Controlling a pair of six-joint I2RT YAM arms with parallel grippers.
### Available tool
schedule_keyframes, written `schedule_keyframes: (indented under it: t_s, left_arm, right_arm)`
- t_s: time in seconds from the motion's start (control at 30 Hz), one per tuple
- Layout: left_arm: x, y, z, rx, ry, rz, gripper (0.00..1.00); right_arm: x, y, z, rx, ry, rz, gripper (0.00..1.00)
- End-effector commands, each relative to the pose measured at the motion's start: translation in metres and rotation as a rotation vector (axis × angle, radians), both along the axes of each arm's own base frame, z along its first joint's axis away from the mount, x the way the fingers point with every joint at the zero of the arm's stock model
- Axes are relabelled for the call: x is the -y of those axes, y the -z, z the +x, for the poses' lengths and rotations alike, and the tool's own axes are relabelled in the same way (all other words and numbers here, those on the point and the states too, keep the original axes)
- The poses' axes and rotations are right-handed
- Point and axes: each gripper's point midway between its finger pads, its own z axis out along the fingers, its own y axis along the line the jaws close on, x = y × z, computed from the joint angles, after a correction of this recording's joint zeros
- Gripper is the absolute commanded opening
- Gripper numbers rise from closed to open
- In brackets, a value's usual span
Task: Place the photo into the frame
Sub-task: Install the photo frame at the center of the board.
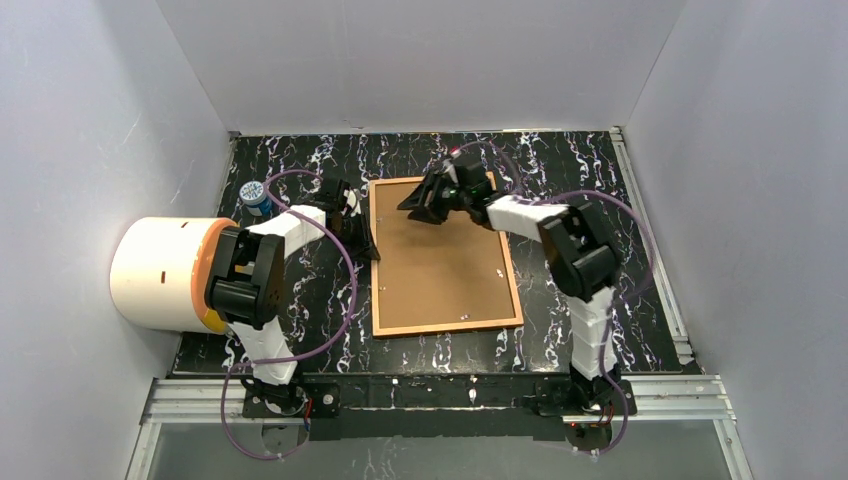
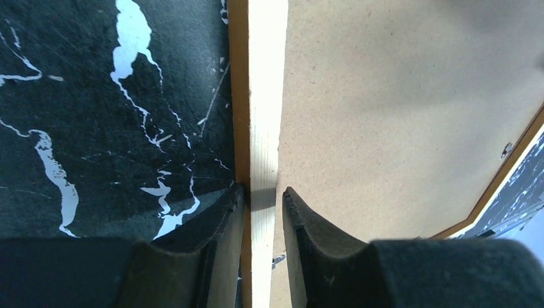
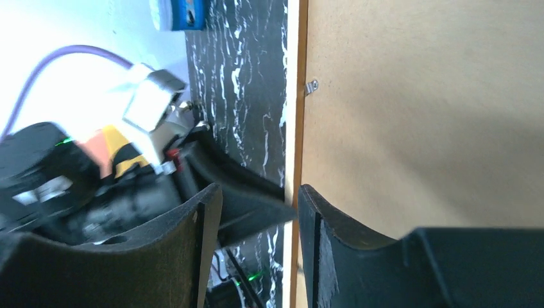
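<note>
The frame [image 1: 447,328] lies flat on the black marbled table, back side up, with a plain brown backing board [image 1: 440,270] filling it. The photo shows in no view. My left gripper [image 1: 365,245] straddles the frame's left rail [image 2: 266,96]. Its left finger rests against the orange outer edge and its right finger stands a hair off the pale inner side, so it is open [image 2: 263,192]. My right gripper [image 1: 420,210] hovers over the board's far left part. It is open [image 3: 260,192], with both fingers over the board [image 3: 417,96] and nothing held.
A big white cylinder with an orange rim [image 1: 160,272] lies at the left wall. A small blue-and-white container [image 1: 256,195] stands at the far left of the table. Small metal clips [image 3: 311,85] sit along the frame's inner edge. White walls enclose the table.
</note>
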Motion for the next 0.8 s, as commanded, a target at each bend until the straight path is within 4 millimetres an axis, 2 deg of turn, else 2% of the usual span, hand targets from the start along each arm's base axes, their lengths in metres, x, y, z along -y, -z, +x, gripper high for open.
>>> schedule_keyframes:
  t_s: [0.0,0.07,0.13,0.27,0.4,0.53,0.6,0.77]
  left_arm:
    - [0.015,-0.02,-0.004,0.003,0.058,-0.071,0.27]
    - [0.014,-0.021,-0.005,0.004,0.061,-0.069,0.26]
    - [0.011,-0.021,-0.007,0.008,0.056,-0.057,0.26]
    - [0.005,-0.019,-0.013,0.006,0.043,-0.03,0.26]
    - [0.004,-0.015,-0.019,-0.004,0.041,-0.029,0.26]
    - [0.001,-0.01,-0.021,-0.011,0.039,-0.012,0.22]
    - [-0.001,-0.006,-0.023,-0.019,0.034,-0.003,0.2]
    - [-0.001,0.0,-0.023,-0.032,0.016,-0.006,0.15]
  right_arm:
    - [0.066,-0.046,0.002,0.111,0.096,-0.102,0.56]
    - [0.089,-0.041,-0.012,0.121,0.101,-0.202,0.56]
    - [0.111,-0.033,-0.036,0.113,0.072,-0.303,0.56]
    - [0.138,-0.021,-0.087,0.071,-0.037,-0.408,0.56]
    - [0.147,-0.002,-0.14,0.013,-0.15,-0.449,0.55]
    - [0.144,0.018,-0.18,-0.058,-0.223,-0.448,0.53]
    - [0.142,0.027,-0.193,-0.086,-0.267,-0.455,0.52]
    - [0.139,0.042,-0.205,-0.123,-0.345,-0.488,0.5]
